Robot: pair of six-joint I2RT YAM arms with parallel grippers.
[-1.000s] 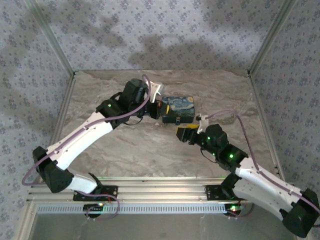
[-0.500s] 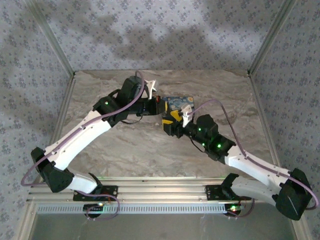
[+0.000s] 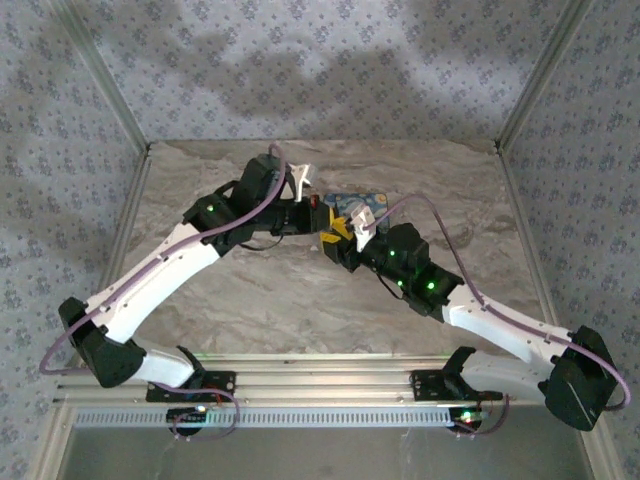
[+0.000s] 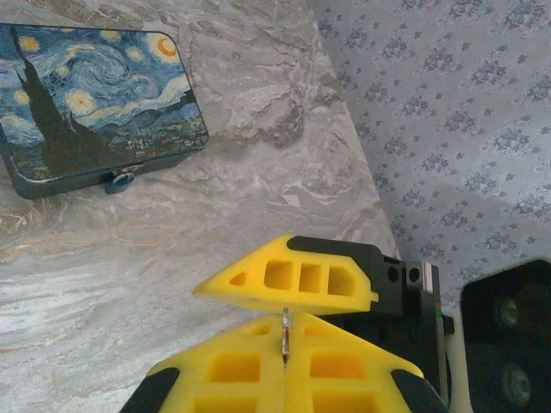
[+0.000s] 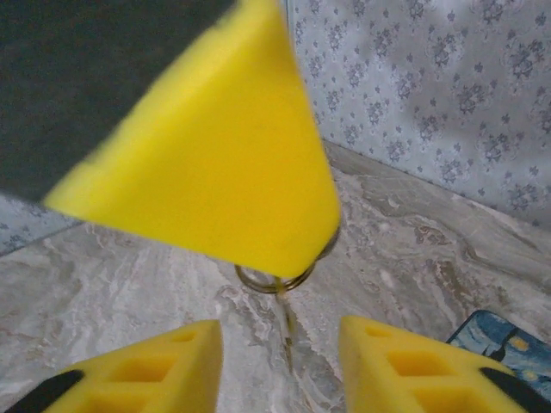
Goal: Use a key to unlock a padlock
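Note:
The box [image 4: 95,95] is a dark blue tin with a swirly yellow and light-blue print, lying flat on the table; a small blue fitting [image 4: 118,178] sits on its near edge. My left gripper [image 4: 285,320] is shut on a thin metal key [image 4: 285,334], seen edge-on between its yellow fingers. In the right wrist view the key [image 5: 285,323] hangs from a wire ring [image 5: 258,280] under the left gripper's fingers [image 5: 224,172]. My right gripper [image 5: 280,344] is open, its fingers on either side of the key blade without touching it. Both grippers meet just left of the box [image 3: 352,203].
The marble-patterned table [image 3: 300,290] is walled by patterned panels at the back and sides, with metal posts at the corners. The two arms cross the middle of the table toward each other.
My right arm has swung left and forward until its fingers straddle the key, and its jaws have narrowed. The left gripper stayed shut on the key and shifted slightly.

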